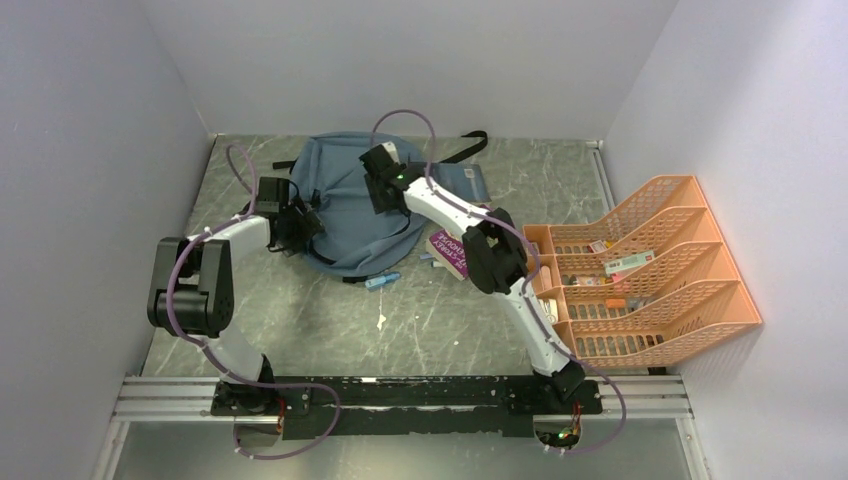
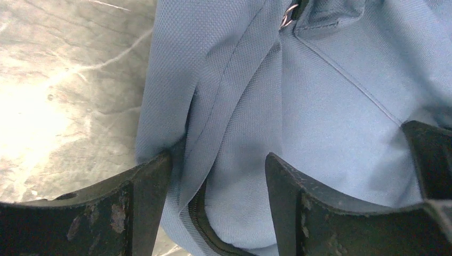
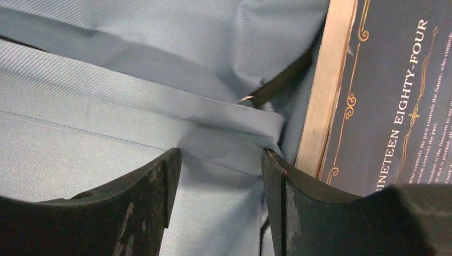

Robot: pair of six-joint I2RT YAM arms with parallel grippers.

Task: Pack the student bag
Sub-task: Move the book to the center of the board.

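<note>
Loose items: a small blue pen-like stick (image 1: 382, 281) and a purple paperback (image 1: 450, 252) lie on the grey marbled desk (image 1: 300, 330), just below the bag in the top view.
Left pincer (image 2: 217, 160): jaws apart, astride the bag's left edge. A fold with a black zipper (image 2: 200, 218) bulges between them, and I can't see it pinched.
Bag: the soft grey-blue fabric backpack (image 1: 345, 190) lies flat at upper centre of the top view. I judge its long axis runs bottom to top of the frame.
Right pincer (image 3: 221, 154): jaws apart, over the bag's upper right, with a flap of blue cloth between the tips. I can't say it's gripped.
Book: a dark navy hardback with white lettering (image 3: 394, 96) shows at the right of the right wrist view, beside or partly under the bag's edge there.
Relation: the bag lies between both pincers, left edge under one, right edge under the other.
Nearer arm: the right arm is nearer the book. I judge I'm spreading the opening, and the book enters from the right.
</note>
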